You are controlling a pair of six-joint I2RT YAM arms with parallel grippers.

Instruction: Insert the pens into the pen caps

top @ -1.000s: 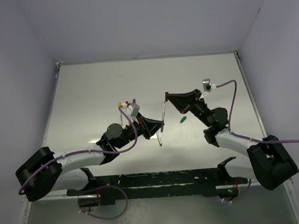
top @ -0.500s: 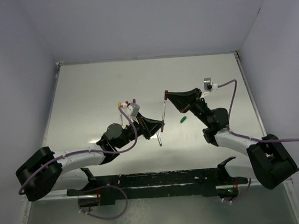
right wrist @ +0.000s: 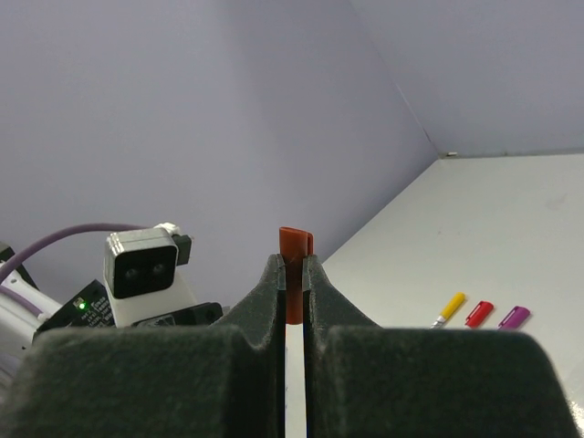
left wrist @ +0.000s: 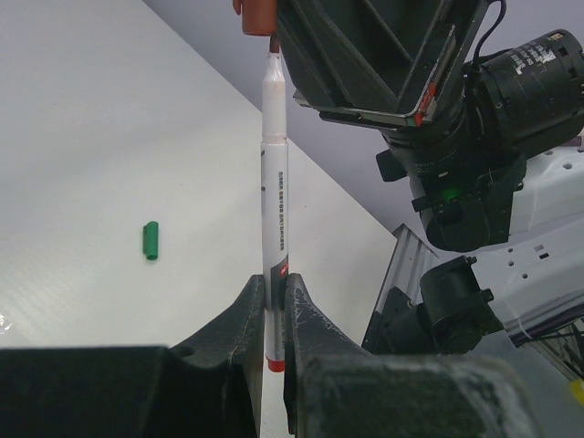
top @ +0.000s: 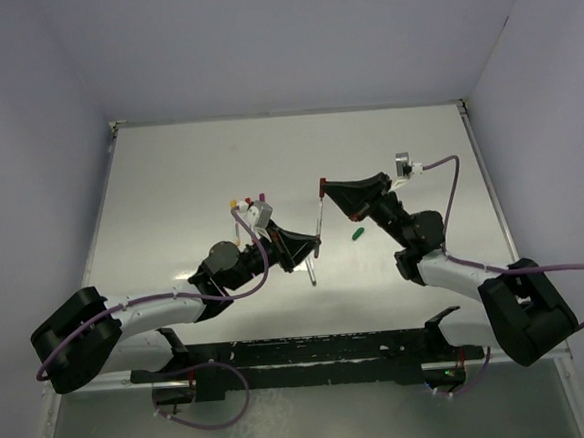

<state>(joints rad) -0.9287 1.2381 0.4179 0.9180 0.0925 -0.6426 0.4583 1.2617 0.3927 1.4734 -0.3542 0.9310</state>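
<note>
One pen [left wrist: 275,182] meets one red cap [right wrist: 294,260].
Left gripper [left wrist: 273,297] clamps the pen barrel; right gripper [right wrist: 292,269] clamps the cap at its tip.

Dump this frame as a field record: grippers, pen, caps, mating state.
left gripper: shut on pen, gripped low on the barrel
right gripper: shut on red cap
mating: pen tip at the red cap's mouth, roughly in line; tapered neck exposed, not seated
green cap: loose, lying flat on table
other caps: yellow cap, second red cap, purple cap, in a row on the table, clear of both grippers
</note>
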